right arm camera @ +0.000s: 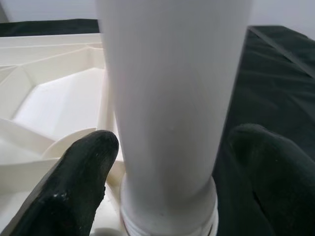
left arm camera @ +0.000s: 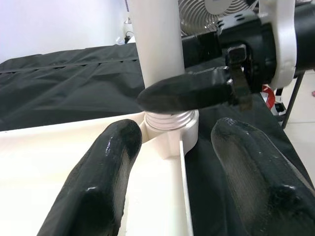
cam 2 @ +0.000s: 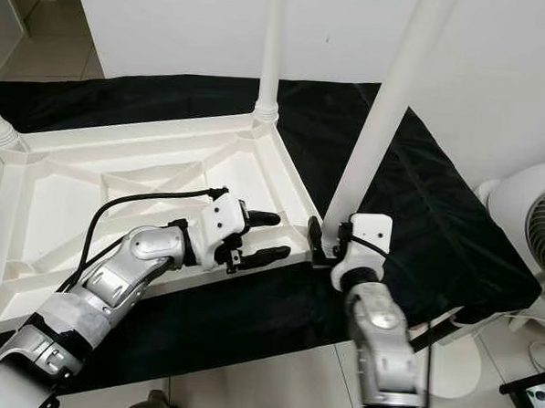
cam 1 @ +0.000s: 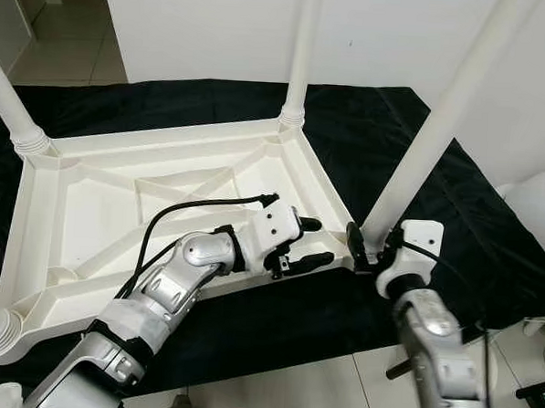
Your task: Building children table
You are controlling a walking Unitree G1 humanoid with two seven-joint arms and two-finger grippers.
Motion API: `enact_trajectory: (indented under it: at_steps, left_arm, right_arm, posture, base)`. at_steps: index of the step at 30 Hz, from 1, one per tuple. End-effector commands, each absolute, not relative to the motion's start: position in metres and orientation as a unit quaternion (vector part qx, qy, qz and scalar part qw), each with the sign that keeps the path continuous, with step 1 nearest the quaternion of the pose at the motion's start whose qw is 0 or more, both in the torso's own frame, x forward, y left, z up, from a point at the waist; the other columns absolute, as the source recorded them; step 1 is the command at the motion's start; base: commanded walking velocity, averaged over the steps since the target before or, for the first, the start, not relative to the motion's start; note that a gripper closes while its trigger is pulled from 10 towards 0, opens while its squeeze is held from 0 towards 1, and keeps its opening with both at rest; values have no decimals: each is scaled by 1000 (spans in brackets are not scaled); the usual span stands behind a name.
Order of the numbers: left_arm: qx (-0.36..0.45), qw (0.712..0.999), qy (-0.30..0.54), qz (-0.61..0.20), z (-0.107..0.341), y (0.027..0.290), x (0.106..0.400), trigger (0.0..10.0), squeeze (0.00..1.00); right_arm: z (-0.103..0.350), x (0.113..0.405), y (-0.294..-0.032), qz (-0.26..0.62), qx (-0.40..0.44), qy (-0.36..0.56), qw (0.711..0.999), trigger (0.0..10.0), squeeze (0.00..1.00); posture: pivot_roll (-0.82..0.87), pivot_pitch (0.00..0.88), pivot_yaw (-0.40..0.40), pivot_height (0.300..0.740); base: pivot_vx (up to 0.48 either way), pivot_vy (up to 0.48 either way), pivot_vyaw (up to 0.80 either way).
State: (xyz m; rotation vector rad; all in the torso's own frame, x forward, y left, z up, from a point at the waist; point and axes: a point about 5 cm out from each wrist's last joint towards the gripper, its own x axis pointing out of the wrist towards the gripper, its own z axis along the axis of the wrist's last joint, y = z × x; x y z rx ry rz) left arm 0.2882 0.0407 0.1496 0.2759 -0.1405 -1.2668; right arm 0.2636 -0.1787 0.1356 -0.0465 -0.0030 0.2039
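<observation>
Tabletop [cam 1: 90, 204] is my landmark: the white plastic slab lies upside down on the black cloth [cam 1: 454, 223], ribbed underside up, which I take to be so the legs can be screwed into its corner sockets from above. Three legs stand at its other corners; the fourth leg [cam 1: 431, 139] rises from the corner nearest my right side, leaning a little away from the tabletop. My right gripper [cam 1: 369, 250] sits at the foot of that leg, its two black fingers [right arm camera: 78, 182] spread on either side of the tube just above the threaded collar; from the wrist view I cannot tell whether they press it or merely flank it, so I judge this a position for turning or steadying the leg. My left gripper [cam 1: 300, 242] hovers over the tabletop's rim beside the same corner, fingers [left arm camera: 98, 182] parted wide and holding nothing, pointed at the socket, likely ready to brace the frame. A white fan [cam 2: 536, 227] stands off the cloth, well beyond that corner
</observation>
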Motion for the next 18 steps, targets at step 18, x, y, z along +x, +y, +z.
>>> enact_trajectory:
  at_steps: [18]
  left_arm:
    - [122, 697, -22, -706, 147, 42, 257, 10000, 0]
  right_arm:
    - [135, 293, -199, 245, -86, 12, 966, 10000, 0]
  posture:
    - [-3, 0, -15, 740]
  base:
    - [0, 0, 0]
